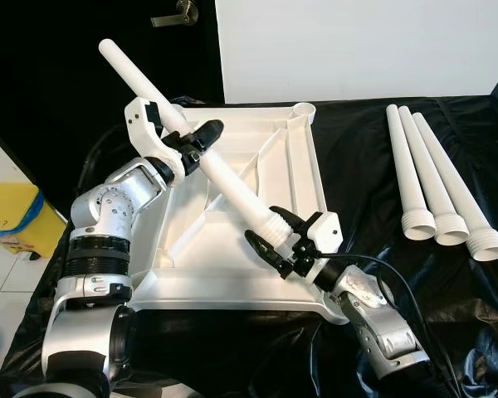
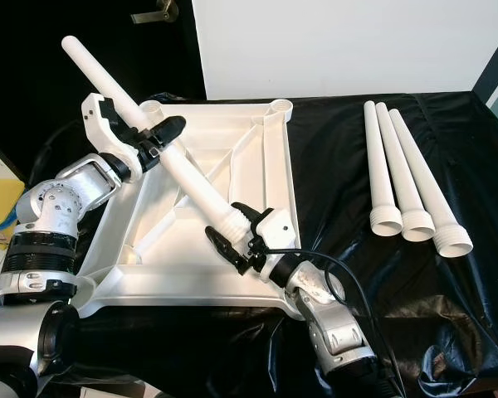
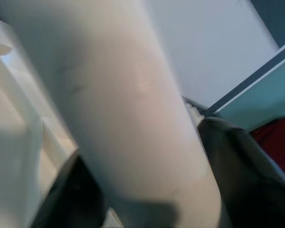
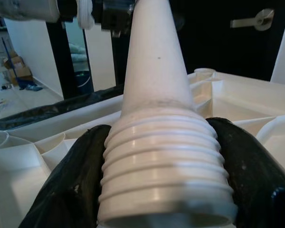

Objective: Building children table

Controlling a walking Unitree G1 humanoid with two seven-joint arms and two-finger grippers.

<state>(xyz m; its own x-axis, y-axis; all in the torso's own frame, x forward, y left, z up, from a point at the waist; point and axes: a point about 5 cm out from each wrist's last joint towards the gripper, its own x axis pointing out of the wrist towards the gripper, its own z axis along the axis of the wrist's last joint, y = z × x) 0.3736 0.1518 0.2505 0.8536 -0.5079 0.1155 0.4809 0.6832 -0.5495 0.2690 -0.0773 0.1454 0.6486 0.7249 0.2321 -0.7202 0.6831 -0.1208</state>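
A white table top (image 1: 309,170) lies upside down on the black cloth, ribs and corner sockets facing up. One white table leg (image 1: 226,176) slants above it, narrow end up at the far left. My left gripper (image 1: 197,143) is shut on the leg's upper half, its fingers (image 3: 80,194) on both sides. My right gripper (image 1: 274,233) is shut on the leg's threaded end (image 4: 164,183) near the top's front right part, black fingers (image 4: 249,171) pressing each side. Three more white legs (image 1: 436,178) lie side by side on the cloth at the right.
Black cloth (image 1: 369,145) covers the work surface and falls over its edges. A yellow bin (image 1: 12,217) stands on the floor at the left. A dark door with a handle (image 1: 178,14) and a white wall are behind.
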